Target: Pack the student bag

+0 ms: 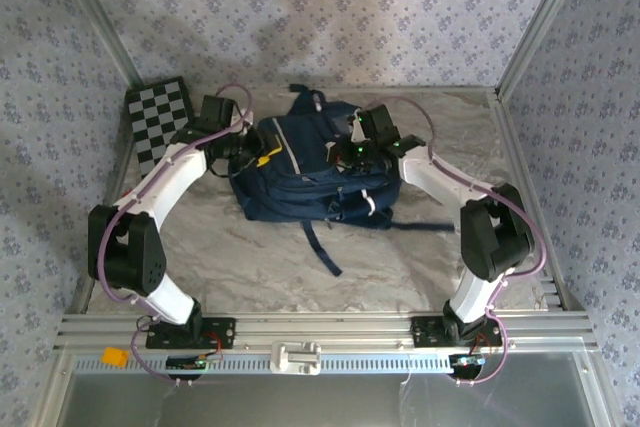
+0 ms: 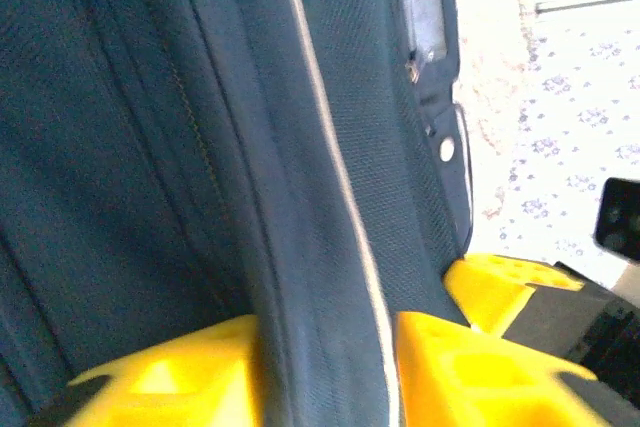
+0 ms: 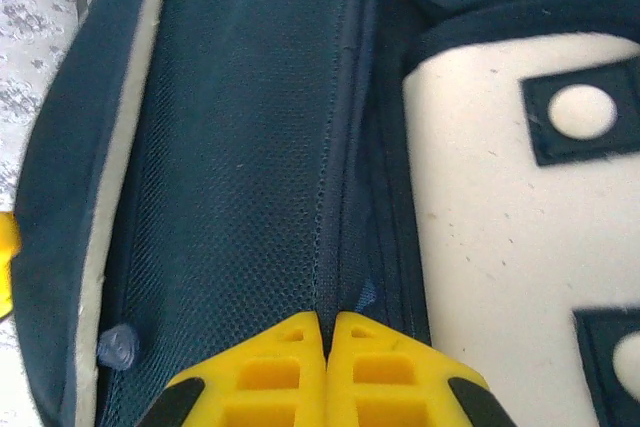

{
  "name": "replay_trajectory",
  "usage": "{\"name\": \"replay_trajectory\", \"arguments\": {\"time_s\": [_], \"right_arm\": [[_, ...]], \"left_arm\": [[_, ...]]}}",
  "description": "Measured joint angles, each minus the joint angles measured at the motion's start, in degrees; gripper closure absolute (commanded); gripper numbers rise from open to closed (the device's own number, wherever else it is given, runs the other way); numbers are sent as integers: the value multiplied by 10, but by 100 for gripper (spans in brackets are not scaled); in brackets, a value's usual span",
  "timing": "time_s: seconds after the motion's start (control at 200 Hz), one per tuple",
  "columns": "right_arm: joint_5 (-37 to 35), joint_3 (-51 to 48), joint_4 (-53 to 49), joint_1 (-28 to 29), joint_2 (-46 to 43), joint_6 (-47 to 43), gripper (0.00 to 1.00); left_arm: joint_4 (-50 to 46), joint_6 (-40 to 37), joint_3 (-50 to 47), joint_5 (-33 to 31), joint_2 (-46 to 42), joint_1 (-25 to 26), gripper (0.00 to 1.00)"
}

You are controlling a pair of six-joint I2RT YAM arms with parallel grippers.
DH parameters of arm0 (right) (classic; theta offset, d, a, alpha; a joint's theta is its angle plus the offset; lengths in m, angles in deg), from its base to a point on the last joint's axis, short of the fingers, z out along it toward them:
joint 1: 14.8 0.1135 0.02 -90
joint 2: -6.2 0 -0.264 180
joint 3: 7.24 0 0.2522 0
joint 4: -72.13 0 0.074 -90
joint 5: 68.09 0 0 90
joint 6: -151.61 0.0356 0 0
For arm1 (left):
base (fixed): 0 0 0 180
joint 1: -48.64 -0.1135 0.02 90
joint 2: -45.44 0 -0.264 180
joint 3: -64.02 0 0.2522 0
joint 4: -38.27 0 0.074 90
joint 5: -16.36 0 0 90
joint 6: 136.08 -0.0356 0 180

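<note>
Student bag (image 1: 300, 172) lies flat on desk (image 1: 400, 267), mid-width, toward the far edge; one dark strap (image 1: 320, 247) trails toward the near edge. Checkerboard (image 1: 158, 119) sits at the far-left corner.

Left end effector (image 2: 325, 337) is at the bag's left side. It is released: yellow fingers (image 2: 450, 357) stand apart with a ridge of navy fabric and its white trim stripe (image 2: 340, 197) between them.

Right end effector (image 3: 327, 322) is on the bag's right part, clenched, tips meeting on the zipper seam (image 3: 330, 147) beside the white pocket patch (image 3: 490, 207). Can't tell if anything is pinched.
</note>
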Motion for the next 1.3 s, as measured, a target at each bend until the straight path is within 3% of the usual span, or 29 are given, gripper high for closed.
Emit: {"name": "replay_trajectory", "arguments": {"time_s": [0.12,0.22,0.365,0.51,0.775,1.179,1.304], "right_arm": [[-21,-31,26,18,-21,50,100],[-51,-47,49,34,-28,87,100],[-81,-48,59,48,-32,119,100],[-89,-48,61,50,-32,133,100],[-93,-48,61,51,-32,141,100],[-103,-48,80,50,-28,150,100],[-108,-48,85,50,-27,150,100]], "left_arm": [[17,-15,-35,-41,-38,9,30],[9,-17,-97,-122,-112,42,22],[-12,-5,-150,-267,-206,163,10],[-12,13,-154,-391,-210,272,6],[-21,24,-129,-531,-115,335,8],[-58,34,-63,-609,-45,342,27],[-87,39,-33,-621,-27,342,37]]}}
